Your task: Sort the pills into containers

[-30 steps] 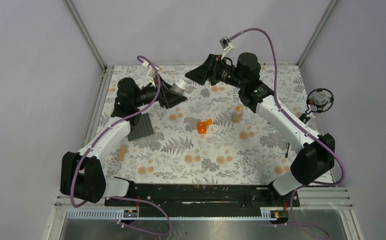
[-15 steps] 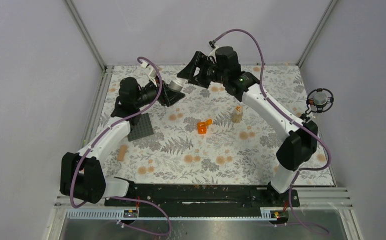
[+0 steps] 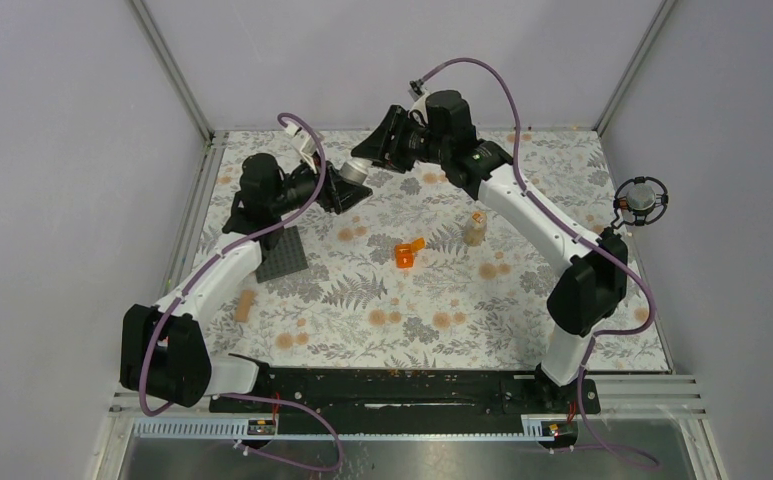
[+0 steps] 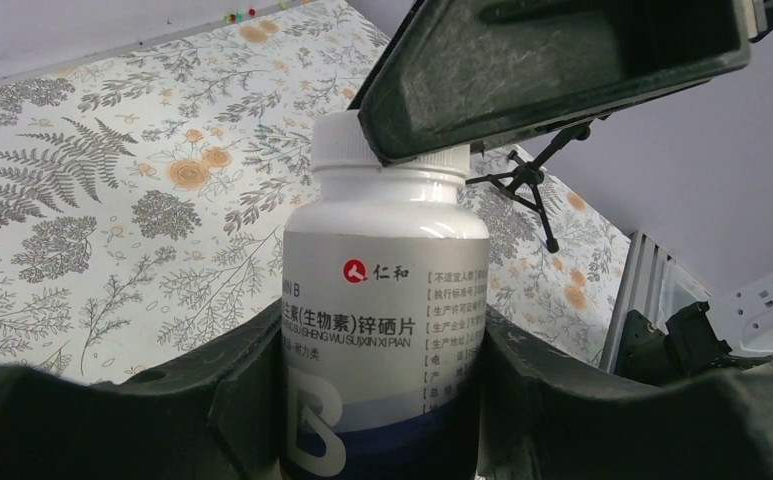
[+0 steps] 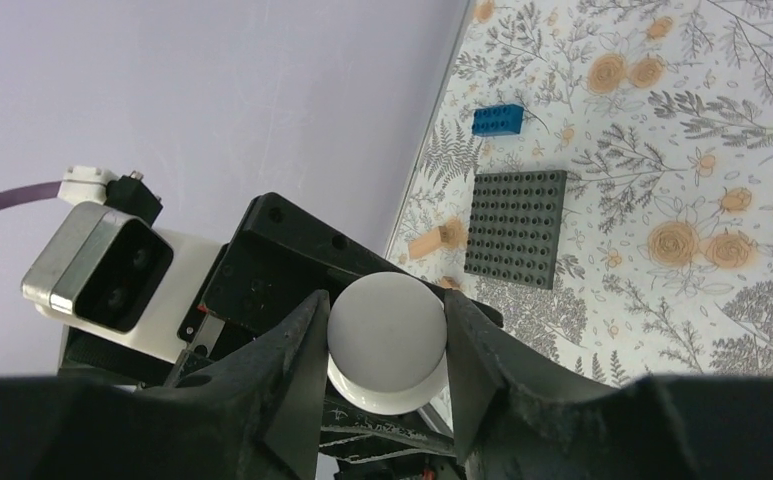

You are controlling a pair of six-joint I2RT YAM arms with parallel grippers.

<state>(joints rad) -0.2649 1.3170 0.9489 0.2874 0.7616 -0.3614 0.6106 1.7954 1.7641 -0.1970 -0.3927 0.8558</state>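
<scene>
A white-and-dark bottle with a white cap is held above the far left of the table. My left gripper is shut on its body, fingers on both sides. My right gripper comes from the other side, both fingers touching the cap. From above the two grippers meet at the bottle. An orange hinged-lid box stands open mid-table. A clear tan bottle stands upright to its right. I cannot tell loose pills from the cloth's orange flowers.
A dark grey studded plate lies at the left, a blue brick beyond it by the wall. A tan oblong piece lies near the left edge. A small black stand stands on the table's right side.
My right arm has swung left and down onto the bottle, and its fingers have closed in on the cap. My left gripper has kept hold of the bottle, shifting only slightly.
</scene>
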